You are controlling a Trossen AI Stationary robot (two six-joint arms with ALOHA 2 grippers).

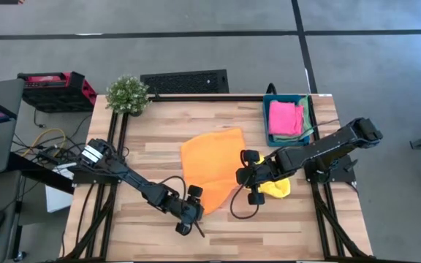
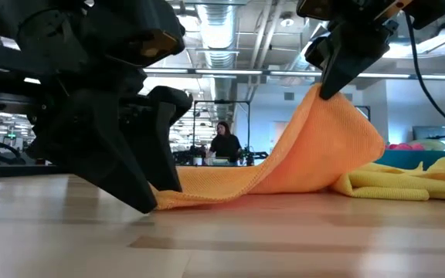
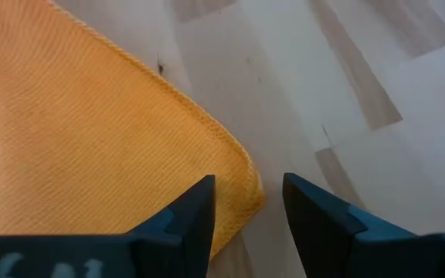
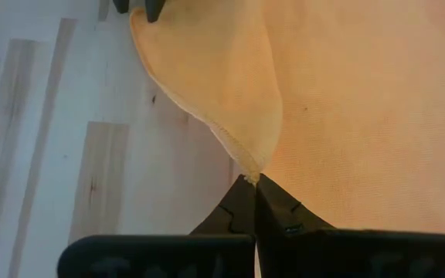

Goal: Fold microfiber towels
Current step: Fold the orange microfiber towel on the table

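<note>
A: The left gripper [image 3: 247,202] stands part open, the orange towel [image 1: 210,164] corner lying loose between its fingers on the table [image 1: 145,226].
B: The right gripper [image 4: 252,185] is pinched on another corner, lifted. If it pulls, the free corner may drag and spoil the fold.

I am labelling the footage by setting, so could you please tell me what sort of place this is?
Probably an open-plan robotics lab or office: a wooden workbench on a bare concrete floor, exposed ceiling ducts, and a person seated at a desk behind.
</note>
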